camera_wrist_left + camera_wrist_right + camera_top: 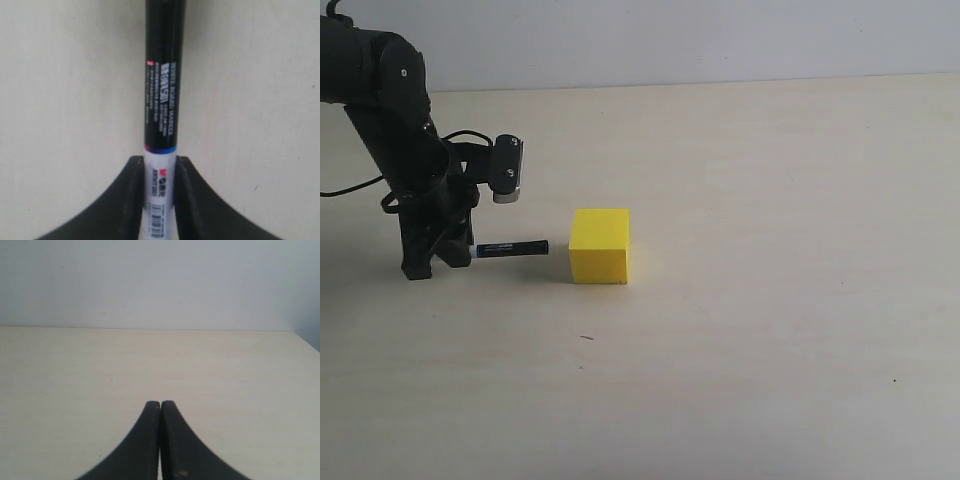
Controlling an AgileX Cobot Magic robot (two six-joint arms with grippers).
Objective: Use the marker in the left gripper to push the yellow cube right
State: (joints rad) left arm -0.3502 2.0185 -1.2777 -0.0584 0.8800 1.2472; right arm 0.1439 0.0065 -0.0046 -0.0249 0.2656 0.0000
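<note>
Left tool: black two-fingered claw, pointing down at the table, low over the surface. Cannot tell whether the fingertips touch the tabletop.

- Clenched on the marker. Both fingers press against the white end of the barrel, the part with the barcode.
- The marker lies level and sticks straight out of the tool, sideways. The long black part with pale print runs on past the fingertips. A thin red-and-blue band marks where black meets white, just beyond the fingertips.
- The marker hangs just above the table, with its shadow under it.

Yellow cube: sits flat on the table, out beyond the marker's free end and in line with it. It is near the tip but not touching; a narrow strip of bare table shows between the two. The cube is well apart from the tool itself.

A small camera is mounted on the arm above the tool, on the cube's side. A black cable trails away behind the arm.

Right tool: seen only by its own camera. Fingers pressed together along their length, nothing between them. It is held above bare table, facing a pale wall.
</note>
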